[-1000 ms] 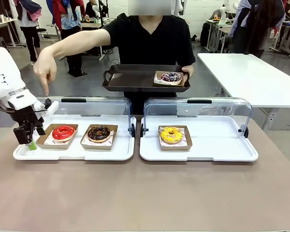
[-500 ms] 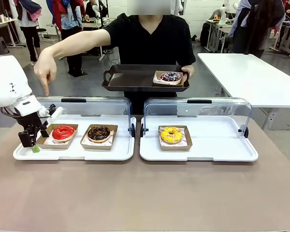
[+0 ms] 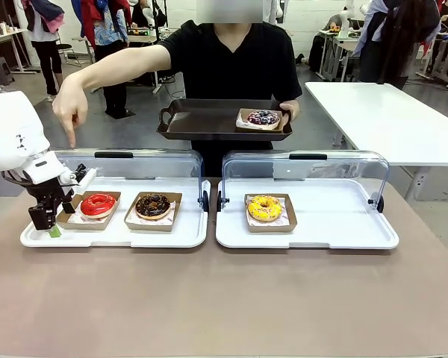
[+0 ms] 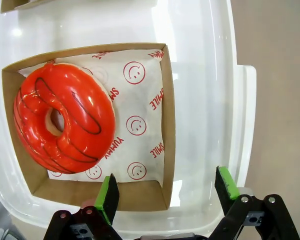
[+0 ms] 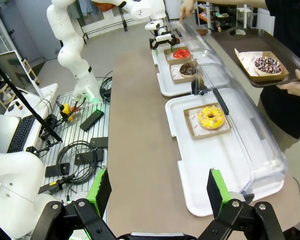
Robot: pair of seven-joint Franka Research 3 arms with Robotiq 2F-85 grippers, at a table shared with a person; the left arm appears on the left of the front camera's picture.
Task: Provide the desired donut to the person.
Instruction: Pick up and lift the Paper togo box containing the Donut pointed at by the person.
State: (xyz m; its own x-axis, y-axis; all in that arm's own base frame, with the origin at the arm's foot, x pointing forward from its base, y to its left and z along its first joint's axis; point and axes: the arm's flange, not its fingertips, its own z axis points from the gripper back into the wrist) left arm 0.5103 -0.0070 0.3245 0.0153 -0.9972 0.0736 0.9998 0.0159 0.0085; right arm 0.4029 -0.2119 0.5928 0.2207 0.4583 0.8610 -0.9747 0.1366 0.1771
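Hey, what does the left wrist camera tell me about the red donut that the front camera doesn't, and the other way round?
The left wrist view adds: smiley-print paper under the red donut, and the left gripper open, with a side wall of the cardboard box between its pads.
The front view adds: the person's hand pointing down above that donut, the dark tray they hold with a sprinkled donut, a chocolate donut and a yellow donut.
Both: the red donut boxed on the white tray, gripper at the box's edge.
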